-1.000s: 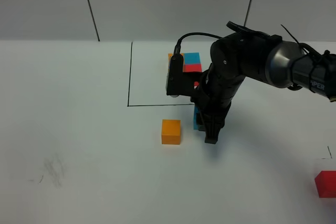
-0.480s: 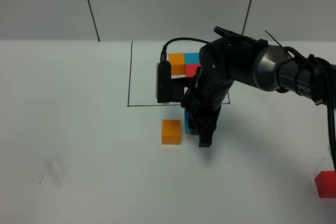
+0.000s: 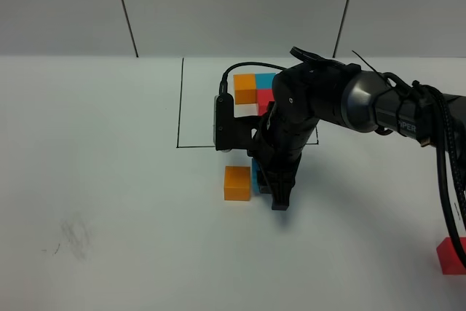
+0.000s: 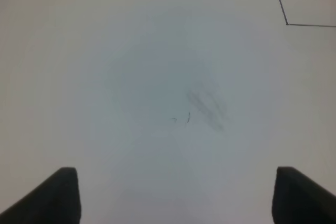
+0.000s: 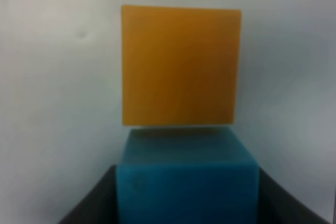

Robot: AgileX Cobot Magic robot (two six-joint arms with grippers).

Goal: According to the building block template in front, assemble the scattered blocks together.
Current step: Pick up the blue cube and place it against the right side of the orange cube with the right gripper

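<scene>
Matte blue cube [image 5: 186,177] held beside orange cube [image 5: 180,65]
Right gripper [image 5: 187,203] pinches the blue cube between black fingers [image 5: 92,205], near the framed template [image 3: 256,89] — red cube [image 3: 453,256] well apart; left gripper [image 4: 181,192] spread wide, empty, over white table [image 3: 109,180].

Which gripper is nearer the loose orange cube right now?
Right. The right gripper, shut on the blue cube, sits right beside the orange cube. The left gripper is open over the table by the scuff marks, far from it.
</scene>
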